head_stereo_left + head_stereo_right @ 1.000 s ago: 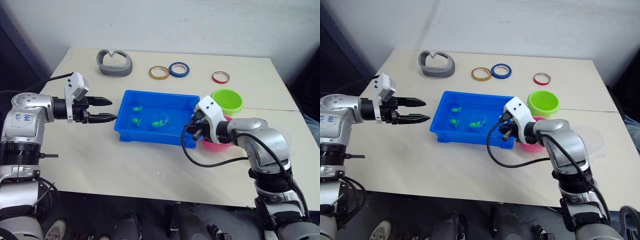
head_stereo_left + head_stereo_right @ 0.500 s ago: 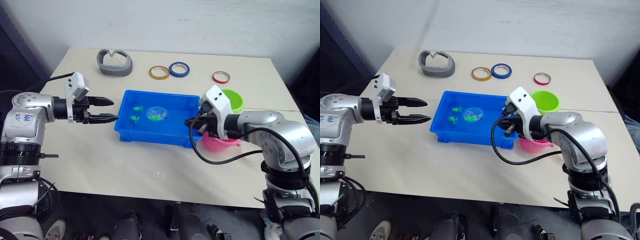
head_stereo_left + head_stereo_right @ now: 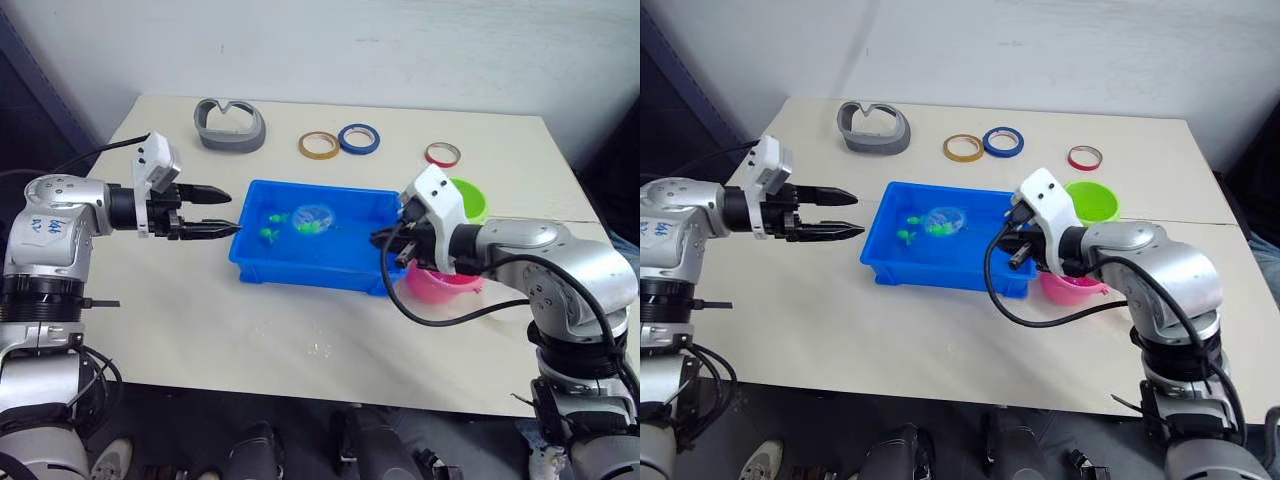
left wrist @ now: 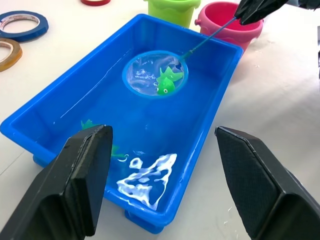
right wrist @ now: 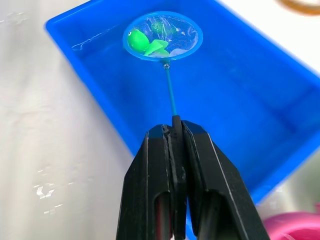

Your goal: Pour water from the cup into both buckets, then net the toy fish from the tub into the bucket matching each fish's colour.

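Note:
The blue tub (image 3: 300, 272) sits mid-table with water in it. My right gripper (image 3: 386, 240) is shut on the net's thin handle at the tub's right end. The net's light-blue hoop (image 3: 313, 215) hangs over the far middle of the tub with a green toy fish (image 5: 142, 42) in it. Two more green fish (image 3: 270, 226) lie in the tub's left part. My left gripper (image 3: 235, 212) is open and empty, just left of the tub. The green bucket (image 3: 462, 195) and the pink bucket (image 3: 440, 285) stand right of the tub, behind my right arm. The cup is out of view.
A grey curved object (image 3: 230, 124) lies at the back left. Yellow (image 3: 318, 145), blue (image 3: 358, 138) and red (image 3: 441, 154) tape rings lie along the back. A little water is spilled on the table (image 3: 320, 350) in front of the tub.
My right gripper has lifted the net, and a green fish now sits in the hoop. The left gripper shifted slightly.

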You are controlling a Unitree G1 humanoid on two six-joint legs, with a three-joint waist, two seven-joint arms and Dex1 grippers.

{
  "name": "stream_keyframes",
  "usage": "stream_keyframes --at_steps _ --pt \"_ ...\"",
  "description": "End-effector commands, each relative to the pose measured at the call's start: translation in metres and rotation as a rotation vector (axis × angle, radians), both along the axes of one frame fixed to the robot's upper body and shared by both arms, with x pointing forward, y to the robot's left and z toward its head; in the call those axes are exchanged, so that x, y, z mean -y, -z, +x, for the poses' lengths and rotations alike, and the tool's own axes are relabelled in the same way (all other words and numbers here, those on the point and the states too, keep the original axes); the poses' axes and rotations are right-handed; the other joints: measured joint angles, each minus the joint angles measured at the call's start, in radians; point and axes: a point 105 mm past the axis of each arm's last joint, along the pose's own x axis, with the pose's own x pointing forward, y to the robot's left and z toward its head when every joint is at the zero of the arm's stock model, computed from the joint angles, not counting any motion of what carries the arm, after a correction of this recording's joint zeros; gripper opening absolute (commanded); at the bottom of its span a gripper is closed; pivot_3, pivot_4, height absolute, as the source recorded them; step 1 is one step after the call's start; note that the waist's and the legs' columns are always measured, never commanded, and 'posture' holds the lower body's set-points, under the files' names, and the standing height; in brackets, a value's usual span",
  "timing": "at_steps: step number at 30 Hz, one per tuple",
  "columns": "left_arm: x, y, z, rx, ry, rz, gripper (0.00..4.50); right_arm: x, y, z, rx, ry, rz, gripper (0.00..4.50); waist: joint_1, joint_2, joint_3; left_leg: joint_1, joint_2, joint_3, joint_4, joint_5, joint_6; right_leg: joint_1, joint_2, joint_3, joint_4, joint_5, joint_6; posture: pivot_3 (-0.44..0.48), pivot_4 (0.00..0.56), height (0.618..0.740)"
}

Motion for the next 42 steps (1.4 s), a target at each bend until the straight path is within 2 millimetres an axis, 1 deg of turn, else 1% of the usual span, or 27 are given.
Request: stream_keyframes --at_steps 1,4,11,15,17,20,22,24,25,27,29,31,32,36,42 --pt "0.004 -0.012 0.002 0.049 0.021 -0.002 3.6 0.024 -0.029 0.001 0.116 0.052 0.013 0.0 0.001 0.0 0.0 0.0 0.0 0.0 0.0 0.0 0.0 0.0 0.0 0.0 -0.001 0.0 0.0 0.0 0.15 0.693" --pt "0.007 -0.013 0.005 0.052 0.032 -0.004 3.6 0.048 -0.039 0.002 0.149 0.119 -0.005 0.0 0.0 0.0 0.0 0.0 0.0 0.0 -0.002 0.0 0.0 0.0 0.0 0.0 -0.002 0.0 0.0 0.0 0.15 0.693" --pt "0.014 -0.014 0.012 0.058 0.061 -0.006 3.6 0.114 -0.052 0.006 0.204 0.323 -0.088 0.0 0.001 0.0 0.0 0.0 0.0 0.0 -0.002 0.0 0.0 0.0 0.0 0.0 -0.003 0.0 0.0 0.0 0.15 0.693" --pt "0.017 -0.014 0.015 0.06 0.072 -0.008 3.6 0.14 -0.052 0.008 0.228 0.406 -0.163 0.0 -0.002 0.0 0.0 0.0 0.0 0.001 -0.003 0.0 0.0 0.0 0.0 0.0 -0.004 0.0 0.0 0.0 0.15 0.693" --pt "0.019 -0.014 0.016 0.061 0.077 -0.009 3.6 0.149 -0.05 0.009 0.241 0.436 -0.205 0.0 -0.001 0.0 0.0 0.0 0.0 0.001 -0.003 0.0 0.0 0.0 0.001 0.0 -0.003 0.0 0.0 0.0 0.15 0.693" --pt "0.02 -0.013 0.017 0.062 0.082 -0.01 3.6 0.16 -0.04 0.008 0.261 0.451 -0.336 0.0 -0.001 0.0 0.0 0.0 0.0 0.001 -0.003 0.0 0.0 0.0 0.001 0.0 -0.004 0.0 0.0 0.0 0.15 0.693" --pt "0.02 -0.013 0.018 0.062 0.083 -0.01 3.6 0.164 -0.036 0.007 0.286 0.448 -0.429 0.0 0.0 0.0 0.0 0.0 0.0 0.001 -0.003 0.0 0.0 0.0 0.001 0.0 -0.004 0.0 0.0 0.0 0.15 0.693" --pt "0.02 -0.013 0.018 0.063 0.084 -0.01 3.6 0.166 -0.033 0.007 0.305 0.442 -0.479 0.0 -0.002 0.0 0.0 0.0 0.0 0.001 -0.003 0.0 0.0 0.0 0.001 0.001 -0.004 0.0 0.0 0.0 0.15 0.693" --pt "0.02 -0.014 0.018 0.062 0.085 -0.011 3.6 0.166 -0.033 0.007 0.333 0.429 -0.549 0.0 -0.003 0.0 0.0 0.0 0.0 0.001 -0.003 0.0 0.0 0.0 0.001 0.001 -0.004 0.0 0.0 0.0 0.15 0.693" --pt "0.021 -0.014 0.019 0.063 0.088 -0.01 3.6 0.163 -0.032 0.006 0.386 0.394 -0.673 0.0 -0.001 0.0 0.0 0.0 0.0 0.001 -0.003 0.0 0.0 0.0 0.001 0.001 -0.004 0.0 0.001 0.0 0.15 0.693" --pt "0.022 -0.014 0.019 0.063 0.091 -0.01 3.6 0.161 -0.032 0.006 0.427 0.373 -0.745 0.0 -0.002 0.0 0.0 0.0 0.0 0.001 -0.003 0.0 0.0 0.0 0.001 0.001 -0.004 0.0 0.001 0.0 0.15 0.693" --pt "0.023 -0.014 0.02 0.063 0.095 -0.01 3.6 0.154 -0.033 0.006 0.484 0.338 -0.838 0.0 -0.002 0.0 0.0 0.001 0.0 0.001 -0.003 0.0 0.0 0.0 0.001 0.001 -0.004 0.0 0.001 0.0 0.15 0.693" --pt "0.023 -0.014 0.02 0.062 0.097 -0.01 3.6 0.15 -0.032 0.006 0.52 0.308 -0.911 0.0 -0.002 0.0 0.0 0.001 0.0 0.001 -0.003 0.0 0.0 0.0 0.001 0.001 -0.004 0.0 0.001 0.0 0.15 0.693" --pt "0.024 -0.013 0.02 0.06 0.101 -0.01 3.6 0.139 -0.027 0.004 0.616 0.213 -1.108 0.0 -0.001 0.0 0.0 0.0 0.0 0.001 -0.003 0.0 0.0 0.0 0.001 0.001 -0.004 0.0 0.001 0.0 0.15 0.693" --pt "0.025 -0.012 0.021 0.057 0.106 -0.01 3.6 0.141 -0.022 0.004 0.697 0.142 -1.331 0.0 -0.001 0.0 0.0 0.0 0.0 0.001 -0.003 0.0 0.0 0.0 0.001 0.001 -0.004 0.0 0.001 0.0 0.15 0.693"
